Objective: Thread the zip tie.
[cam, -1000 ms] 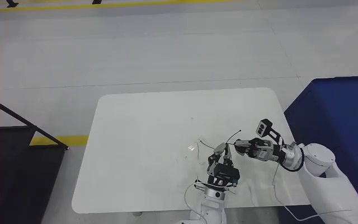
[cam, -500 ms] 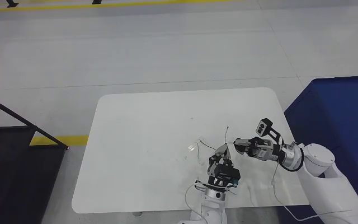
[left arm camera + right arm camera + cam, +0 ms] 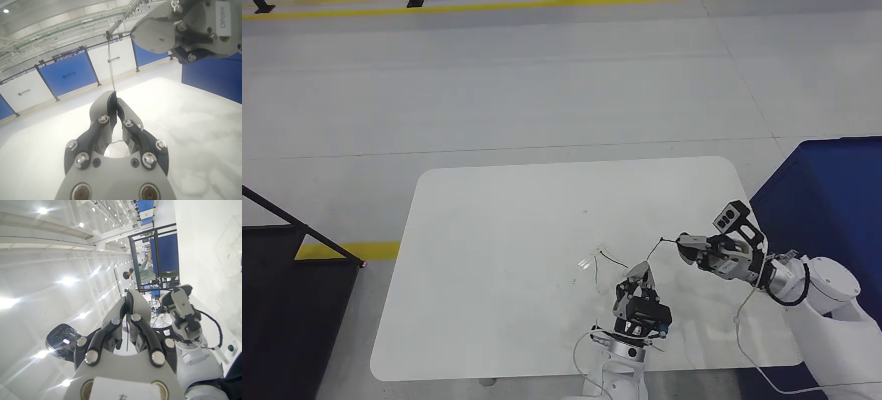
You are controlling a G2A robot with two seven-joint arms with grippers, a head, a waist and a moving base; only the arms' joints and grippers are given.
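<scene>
A thin black zip tie (image 3: 112, 64) rises from my left gripper (image 3: 115, 95), which is shut on its strap. At the tie's upper end sits a small dark head (image 3: 108, 35), and a thin stretch runs from there to my right gripper (image 3: 151, 36). In the right wrist view the right gripper (image 3: 127, 293) is shut on the thin black strap (image 3: 127, 321), with the left gripper (image 3: 177, 296) just beyond. From above, the left gripper (image 3: 644, 268) is near the front middle of the white table (image 3: 502, 260). The right gripper (image 3: 682, 243) is a short way to its right, and the tie (image 3: 662, 248) spans the gap.
A clear plastic bag (image 3: 587, 264) lies on the table just left of the left gripper, with a short black strand (image 3: 610, 258) beside it. A blue partition (image 3: 832, 190) stands off the table's right edge. The table's far and left parts are bare.
The right gripper has drawn back to the right, away from the left gripper. The tie's free end, which stuck up between them, now runs stretched across the gap. The left gripper has stayed put.
</scene>
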